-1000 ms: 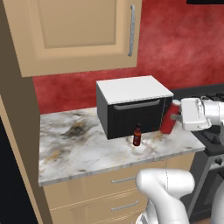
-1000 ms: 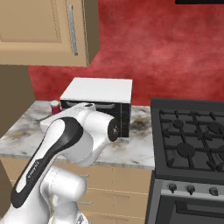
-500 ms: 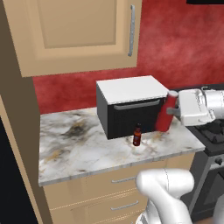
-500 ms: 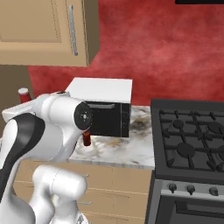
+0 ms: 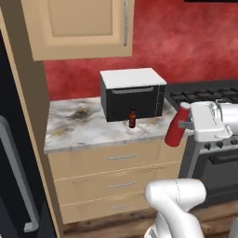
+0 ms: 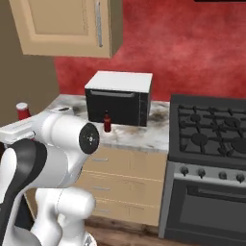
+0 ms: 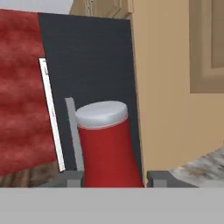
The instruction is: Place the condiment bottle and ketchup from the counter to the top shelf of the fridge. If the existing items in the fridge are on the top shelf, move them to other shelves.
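I have the ketchup (image 7: 107, 144) pinched between the jaws of the gripper (image 5: 186, 125), one dark tip on either side of the red body in the hand view, so the step in hand reads to me as the carry: the bottle is off the counter (image 5: 93, 130) and hangs in the air out past its front right corner, in front of the stove (image 6: 211, 139), tilted a little with the white cap uppermost. It looks like a plain bright red cylinder that narrows slightly under a flat white cap, with no label I can make out. In the hand view the fridge (image 7: 92, 83) stands beyond the bottle as a tall black face with a grey bar handle (image 7: 73, 131); from here the door looks closed to me, though I cannot be sure, and I see nothing of the shelves. So my next move, as I judge it, is to bring the bottle round to the fridge and get at the top shelf, which may mean dealing with the door first. Farther back, the condiment bottle (image 5: 132, 118) stands upright on the counter near its front edge, just before the black toaster oven (image 5: 132, 95), waiting its turn.
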